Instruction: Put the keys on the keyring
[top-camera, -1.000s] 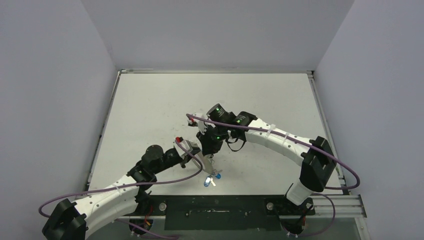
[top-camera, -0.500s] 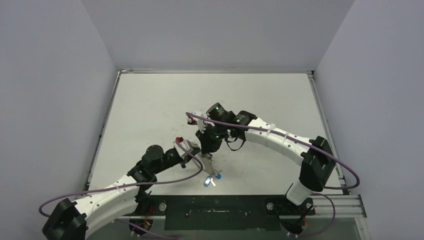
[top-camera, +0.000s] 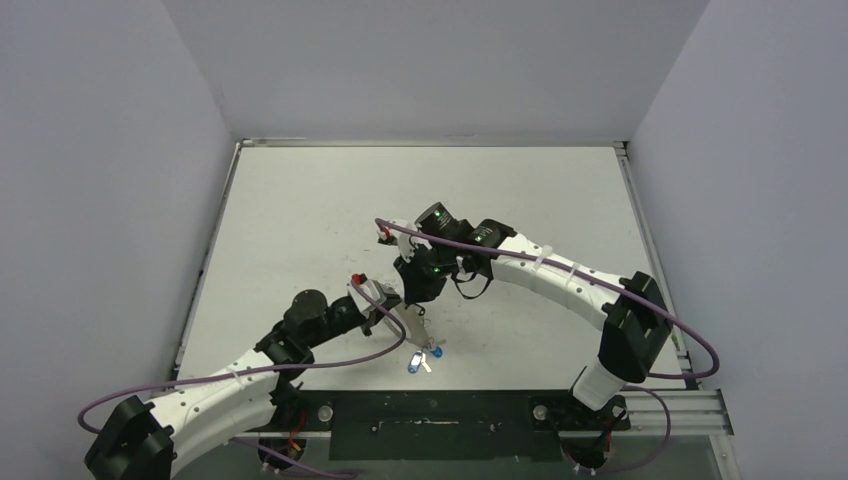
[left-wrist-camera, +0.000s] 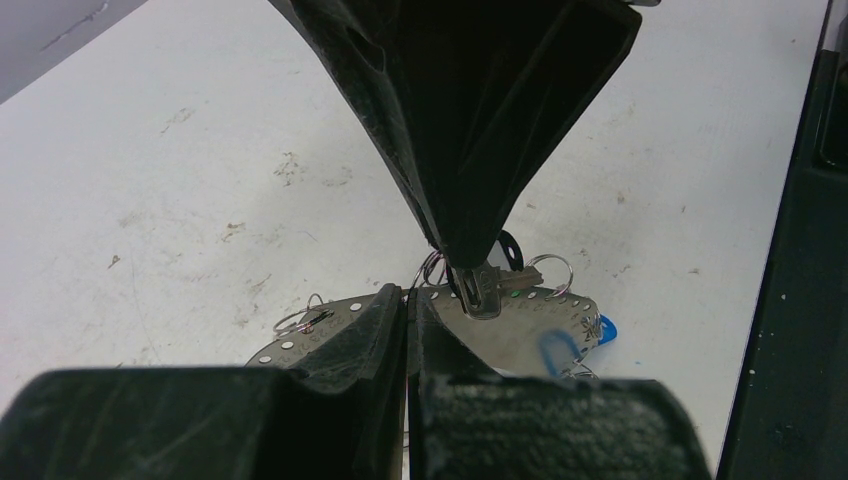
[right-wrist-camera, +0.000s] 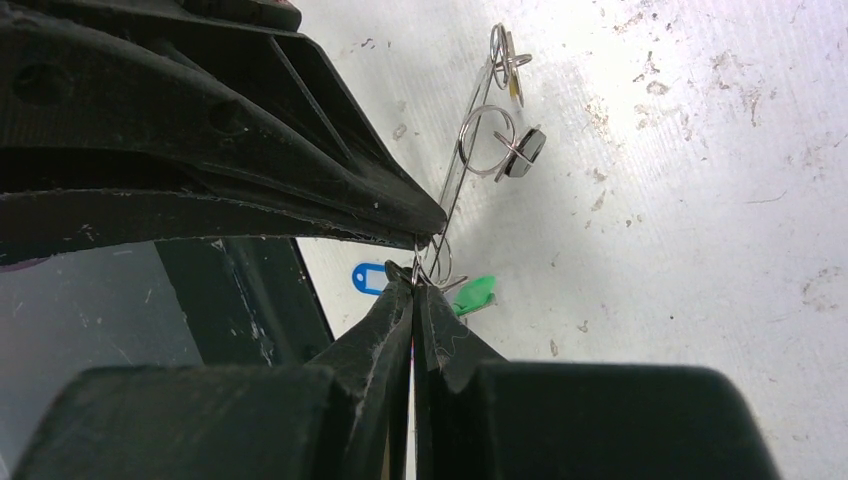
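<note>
In the left wrist view my left gripper (left-wrist-camera: 408, 295) is shut on the rim of the keyring (left-wrist-camera: 520, 325), a thin flat silvery piece with small holes along its edge, held well above the table. From above, my right gripper (left-wrist-camera: 468, 265) is shut on a silver key (left-wrist-camera: 484, 292) with a small split ring, right at the keyring's edge. In the right wrist view my right gripper (right-wrist-camera: 413, 280) meets the left gripper (right-wrist-camera: 432, 228) tip to tip. A blue tag (right-wrist-camera: 370, 277), a green tag (right-wrist-camera: 473, 295) and a black-headed key (right-wrist-camera: 527, 148) hang by small rings. From the top, both grippers meet at the keys (top-camera: 424, 358).
The white table (top-camera: 300, 220) has scuff marks. A dark metal rail (top-camera: 430, 412) runs along its near edge, close to the keys. Purple cables (top-camera: 330, 362) loop beside both arms. Grey walls enclose the table on three sides.
The right arm's wrist has shifted slightly and its cable has moved with it. Both grippers, the keyring and the keys stay where they were.
</note>
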